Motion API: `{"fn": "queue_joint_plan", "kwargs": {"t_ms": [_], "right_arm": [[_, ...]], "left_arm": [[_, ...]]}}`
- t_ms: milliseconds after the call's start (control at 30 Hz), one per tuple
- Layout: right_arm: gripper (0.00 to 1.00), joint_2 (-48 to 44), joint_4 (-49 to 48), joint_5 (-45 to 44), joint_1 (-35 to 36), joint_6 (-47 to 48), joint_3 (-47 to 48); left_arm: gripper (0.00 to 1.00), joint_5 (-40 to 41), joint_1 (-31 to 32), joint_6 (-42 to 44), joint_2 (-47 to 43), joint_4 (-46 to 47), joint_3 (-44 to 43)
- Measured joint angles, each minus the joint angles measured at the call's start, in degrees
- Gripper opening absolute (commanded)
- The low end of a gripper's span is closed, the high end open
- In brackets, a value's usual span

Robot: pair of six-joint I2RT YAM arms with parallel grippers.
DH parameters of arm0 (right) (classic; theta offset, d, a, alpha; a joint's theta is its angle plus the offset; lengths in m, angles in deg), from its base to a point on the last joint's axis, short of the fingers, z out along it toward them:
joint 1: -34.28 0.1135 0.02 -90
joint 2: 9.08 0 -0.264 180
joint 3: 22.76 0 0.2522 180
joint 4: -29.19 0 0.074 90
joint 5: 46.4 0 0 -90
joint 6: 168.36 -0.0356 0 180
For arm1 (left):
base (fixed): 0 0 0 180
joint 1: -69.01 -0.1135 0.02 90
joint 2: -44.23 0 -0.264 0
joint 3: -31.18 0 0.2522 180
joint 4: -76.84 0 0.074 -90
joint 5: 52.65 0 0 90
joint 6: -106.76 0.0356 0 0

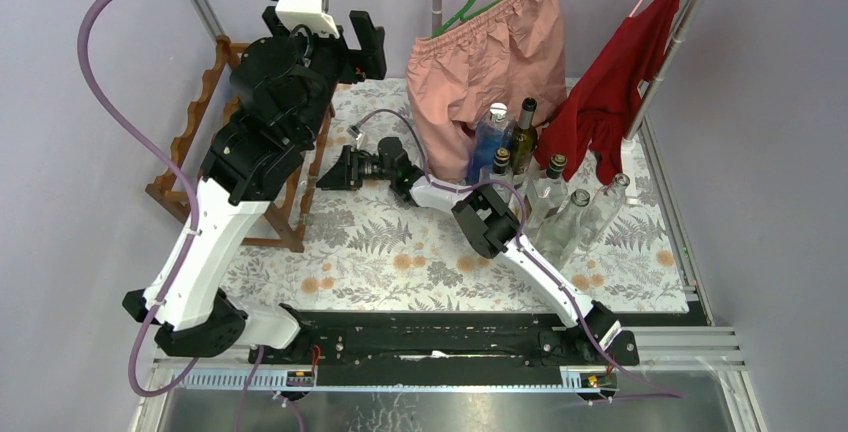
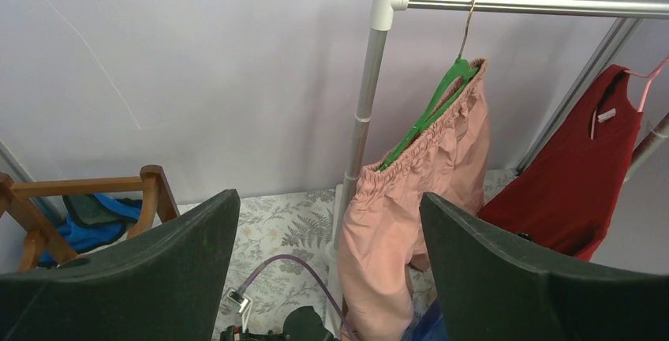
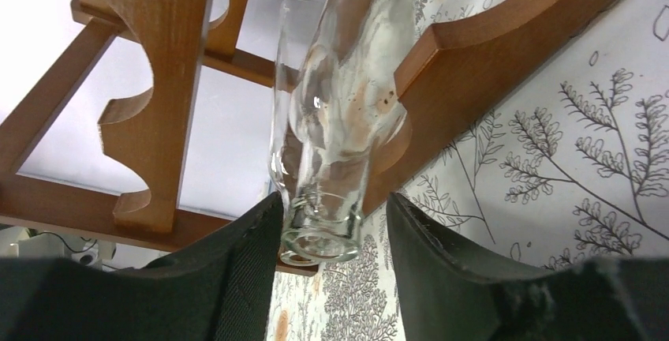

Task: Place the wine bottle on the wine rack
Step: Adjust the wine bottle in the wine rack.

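Observation:
A clear glass wine bottle (image 3: 339, 104) lies tilted on the reddish-brown wine rack (image 3: 158, 80), its neck resting in a scallop of a wavy rail. My right gripper (image 3: 331, 203) stands round the bottle's mouth with its jaws apart: the left finger (image 3: 244, 262) sits close beside the glass and a gap shows at the right finger (image 3: 442, 262). In the top view the right gripper (image 1: 335, 174) reaches to the rack (image 1: 190, 122), and my left arm hides the bottle. My left gripper (image 1: 365, 47) is raised above the rack, open and empty (image 2: 330, 199).
Several upright bottles (image 1: 550, 192) stand at the back right of the fern-patterned mat (image 1: 400, 252). Pink shorts (image 1: 490, 52) on a green hanger and a red top (image 1: 620, 82) hang from a clothes rail (image 2: 367, 104). A blue cloth (image 2: 87, 222) lies behind the rack.

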Motion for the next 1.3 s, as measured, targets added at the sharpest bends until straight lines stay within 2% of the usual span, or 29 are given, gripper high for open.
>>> {"fn": "queue_joint_plan", "kwargs": {"t_ms": [167, 300, 500, 567, 633, 967, 1300], "right_arm": [[0.6, 0.0, 1.36, 0.09, 0.0, 1.57, 0.28], [0.52, 0.0, 1.55, -0.15, 0.0, 1.6, 0.46], [0.14, -0.04, 1.33, 0.22, 0.02, 1.16, 0.68], [0.05, -0.04, 1.33, 0.04, -0.02, 0.76, 0.68], [0.01, -0.04, 1.2, -0.11, -0.07, -0.02, 0.68], [0.0, -0.02, -3.45, -2.21, 0.07, -5.16, 0.68], [0.0, -0.02, -3.82, -6.56, 0.22, -7.89, 0.68]], "left_arm": [[0.92, -0.02, -0.07, -0.22, -0.5, 0.0, 0.15], [0.92, -0.07, -0.11, -0.61, -0.63, 0.0, 0.17], [0.92, -0.24, -0.15, -0.85, -0.63, 0.0, 0.24], [0.92, -0.39, -0.17, -0.96, -0.63, -0.02, 0.31], [0.92, -0.5, -0.22, -1.05, -0.63, -0.02, 0.42], [0.92, -0.68, -0.24, -1.09, -0.61, -0.07, 0.55], [0.92, -1.57, -0.61, -1.07, 0.15, -1.27, 0.52]]}}
